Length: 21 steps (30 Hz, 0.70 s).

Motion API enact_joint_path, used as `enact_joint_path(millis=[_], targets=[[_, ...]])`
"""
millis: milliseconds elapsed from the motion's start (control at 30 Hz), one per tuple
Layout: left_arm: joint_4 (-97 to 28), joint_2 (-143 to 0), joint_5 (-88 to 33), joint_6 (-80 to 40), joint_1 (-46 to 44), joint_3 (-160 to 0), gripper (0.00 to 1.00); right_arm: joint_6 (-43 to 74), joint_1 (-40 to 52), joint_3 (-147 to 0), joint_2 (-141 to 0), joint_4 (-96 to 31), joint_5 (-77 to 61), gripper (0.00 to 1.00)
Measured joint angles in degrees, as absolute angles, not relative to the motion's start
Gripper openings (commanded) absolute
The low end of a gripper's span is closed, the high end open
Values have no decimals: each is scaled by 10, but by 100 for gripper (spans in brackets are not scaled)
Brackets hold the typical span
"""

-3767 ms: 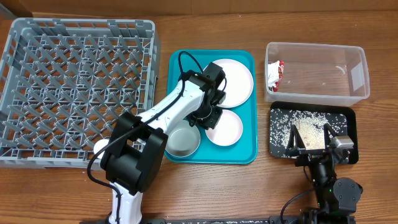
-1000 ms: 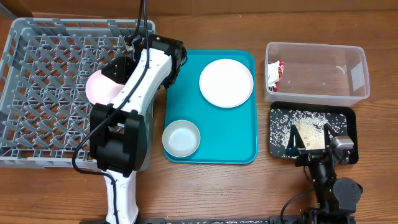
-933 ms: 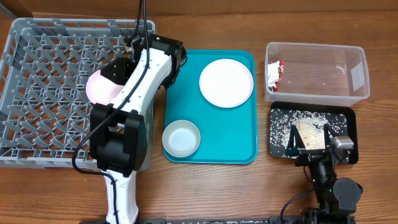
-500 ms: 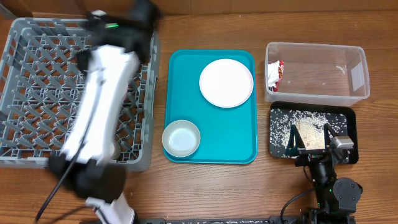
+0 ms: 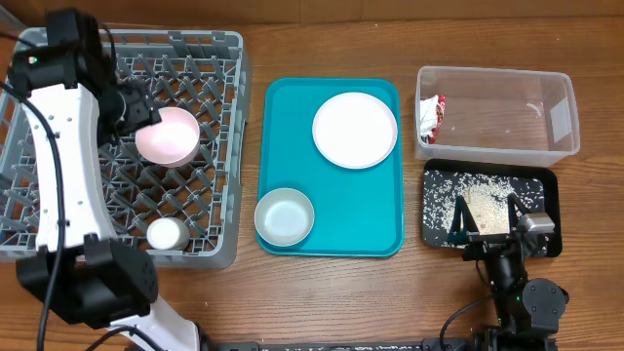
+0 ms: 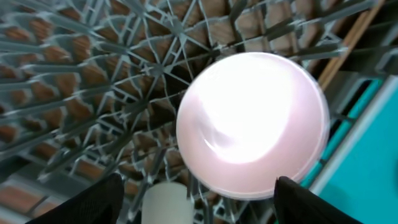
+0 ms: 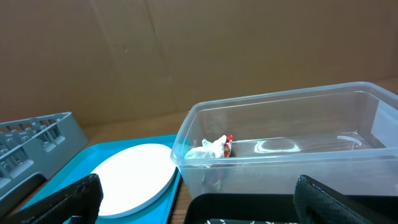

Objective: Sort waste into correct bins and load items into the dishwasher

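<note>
Left end effector (image 6: 199, 182), fingers now apart, has released saucer (image 5: 167, 136) into dish rack (image 5: 210, 58).

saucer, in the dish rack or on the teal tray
In the rack: the saucer lies on the pegs of the grey dish rack, off the teal tray.

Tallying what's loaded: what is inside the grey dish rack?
A saucer lies on the pegs of the grey dish rack, and a small white round item sits near its front edge. The left arm hides a strip of pegs beneath it.
</note>
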<state>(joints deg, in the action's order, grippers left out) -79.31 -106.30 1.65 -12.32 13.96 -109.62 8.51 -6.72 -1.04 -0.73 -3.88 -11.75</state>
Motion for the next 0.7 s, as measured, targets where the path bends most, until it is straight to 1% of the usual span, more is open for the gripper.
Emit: enact_joint_path(millis=[133,300,400,433,467,533,600,700], targets=[[-740,-1072,-4,-111,164,-1037,72,85,-67,-10,-7,-39,-118,100],[-673,-1075,-24,-95,187,-989,59,85,-67,-10,-7,-39,-117,100],[-642,-1082,-31,-83,193,-965,54,85,-67,-10,-7,-39,-117,100],[-632,-1086,-35,-79,193,-957,50,85,-67,-10,-7,-39,-117,100],[-622,-1090,-39,-75,192,-949,40,85,-67,-10,-7,-39,-117,100],[-616,-1103,-44,-72,192,-936,28,85,-67,-10,-7,-39,-117,100],[-614,-1115,-49,-69,192,-930,19,85,-67,-10,-7,-39,-117,100],[-615,-1120,-59,-68,192,-929,19,85,-67,-10,-7,-39,-117,100]])
